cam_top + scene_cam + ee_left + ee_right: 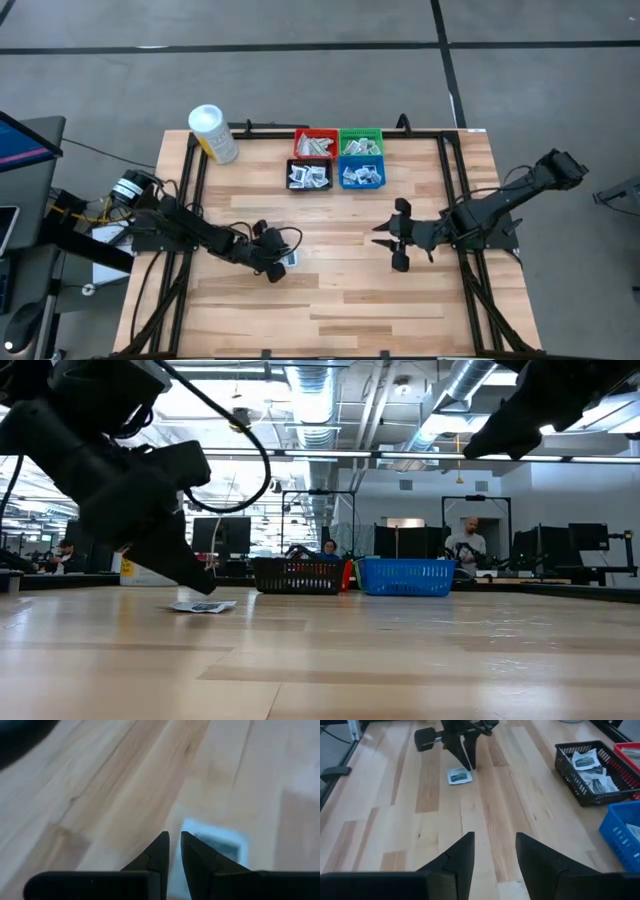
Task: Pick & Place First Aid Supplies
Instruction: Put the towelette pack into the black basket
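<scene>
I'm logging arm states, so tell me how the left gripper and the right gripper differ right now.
The left gripper is down at the table, fingers nearly together over a white packet; the right gripper hangs above bare wood with nothing under it. The left one's fingers stand narrow, the right one's open wider. Both are dark two-finger grippers, and neither holds anything clear of the table.

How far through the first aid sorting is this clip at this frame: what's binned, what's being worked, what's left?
Mostly done: the red bin, green bin, black bin and blue bin all hold packets. In hand: the left gripper is down at one square white packet lying flat on the table, fingers nearly together, not yet lifting it. The right gripper hangs open mid-table, empty. Only that loose packet shows as left.
</scene>
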